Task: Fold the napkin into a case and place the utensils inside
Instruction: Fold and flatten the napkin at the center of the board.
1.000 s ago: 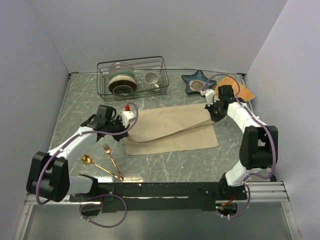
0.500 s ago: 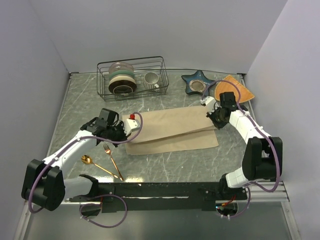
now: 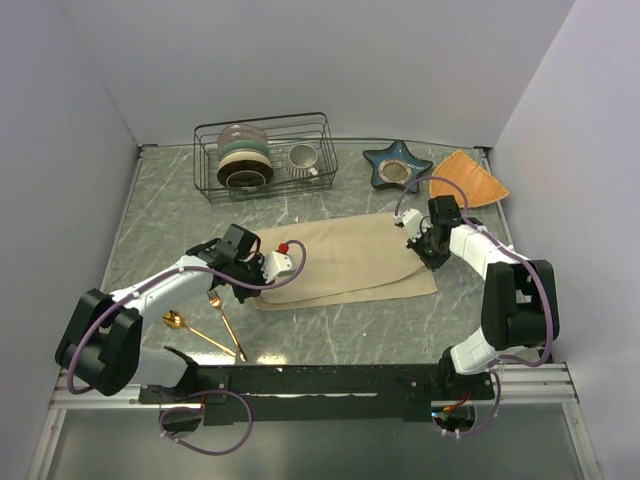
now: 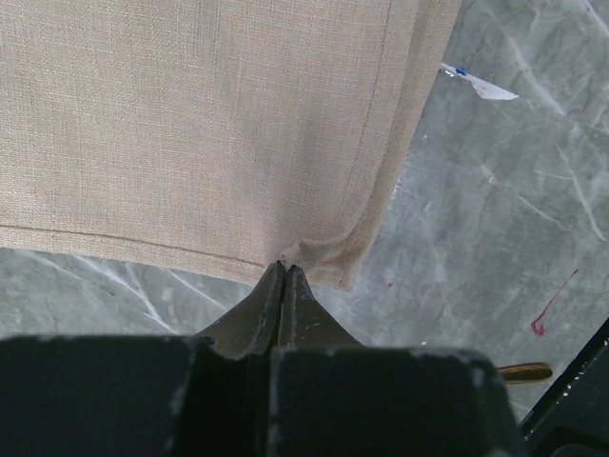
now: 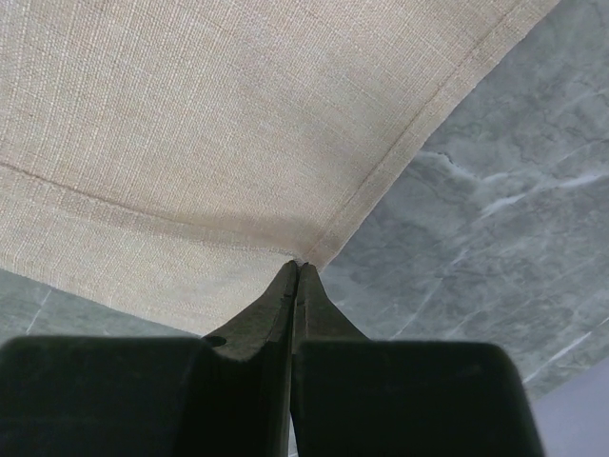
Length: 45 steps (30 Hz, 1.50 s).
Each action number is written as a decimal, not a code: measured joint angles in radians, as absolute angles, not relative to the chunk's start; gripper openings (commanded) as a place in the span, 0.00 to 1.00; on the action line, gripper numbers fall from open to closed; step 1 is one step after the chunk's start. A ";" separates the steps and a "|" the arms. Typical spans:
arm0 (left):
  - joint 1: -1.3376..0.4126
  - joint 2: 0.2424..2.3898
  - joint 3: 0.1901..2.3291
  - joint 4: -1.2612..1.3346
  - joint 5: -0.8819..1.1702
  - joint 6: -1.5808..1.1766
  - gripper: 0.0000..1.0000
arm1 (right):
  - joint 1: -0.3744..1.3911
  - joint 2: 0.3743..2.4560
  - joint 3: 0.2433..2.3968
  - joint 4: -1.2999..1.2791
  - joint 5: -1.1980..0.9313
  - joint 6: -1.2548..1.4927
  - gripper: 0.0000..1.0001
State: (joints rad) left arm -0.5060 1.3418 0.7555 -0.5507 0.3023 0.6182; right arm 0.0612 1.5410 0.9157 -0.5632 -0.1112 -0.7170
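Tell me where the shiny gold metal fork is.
In the top view, the fork lies at the grey marble table's near left, just right of the shiny gold spoon.

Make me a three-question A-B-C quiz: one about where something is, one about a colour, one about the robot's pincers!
1. The spoon and fork lie: A in the rack; B on the table; C in the mug.
2. The star dish is: A red; B yellow; C dark blue.
3. The left pincer and right pincer are: A shut on napkin corners; B wide open; C holding cutlery.
Answers: B, both lie on bare marble; C, its rim is blue; A, wrist views show pinched cloth.
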 measured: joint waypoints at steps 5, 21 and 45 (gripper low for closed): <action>-0.509 1.342 0.756 -0.551 0.289 0.623 0.01 | 0.061 1.541 0.910 -0.561 -0.106 -0.724 0.00; -0.510 1.255 0.756 -0.613 0.289 0.644 0.01 | 0.061 1.422 0.907 -0.649 -0.125 -0.760 0.00; -0.513 1.354 0.756 -0.594 0.271 0.644 0.01 | 0.068 1.525 0.863 -0.628 -0.120 -0.746 0.00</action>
State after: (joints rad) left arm -0.5125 1.3544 0.7555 -0.5941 0.2710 0.6437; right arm 0.0677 1.5249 0.8627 -0.6281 -0.1200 -0.7460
